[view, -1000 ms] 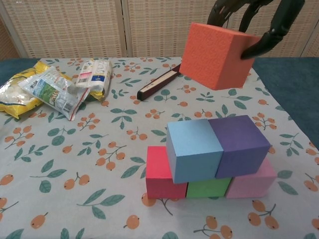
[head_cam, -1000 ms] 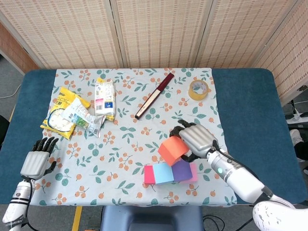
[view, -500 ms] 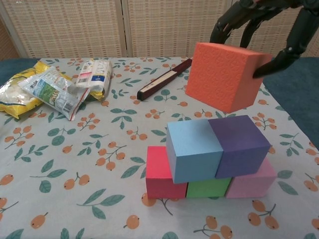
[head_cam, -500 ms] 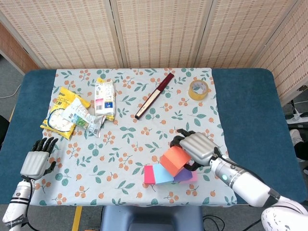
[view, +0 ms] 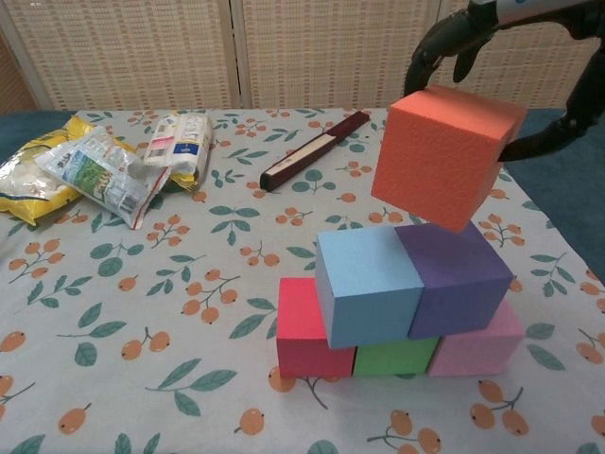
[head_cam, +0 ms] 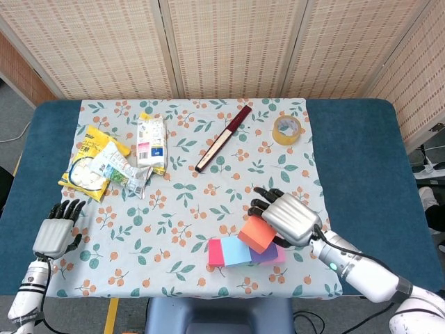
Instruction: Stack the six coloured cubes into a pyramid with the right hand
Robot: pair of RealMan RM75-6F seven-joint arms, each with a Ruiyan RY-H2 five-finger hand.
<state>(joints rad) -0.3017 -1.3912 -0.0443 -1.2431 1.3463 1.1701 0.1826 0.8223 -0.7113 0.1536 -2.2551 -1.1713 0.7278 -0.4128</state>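
One right hand (head_cam: 288, 217): fingers clasped on the tilted orange cube (view: 447, 153).
Cube: at the hand's 8 o'clock, above the blue cube (view: 367, 284) and purple cube (view: 457, 273).

Right hand (head_cam: 288, 217) raised, fingers curled in grip; left hand (head_cam: 54, 233) low, fingers spread.

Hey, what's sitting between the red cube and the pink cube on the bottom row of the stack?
A green cube sits between the red cube and the pink cube. Only the chest view shows it; in the head view the upper cubes hide it.
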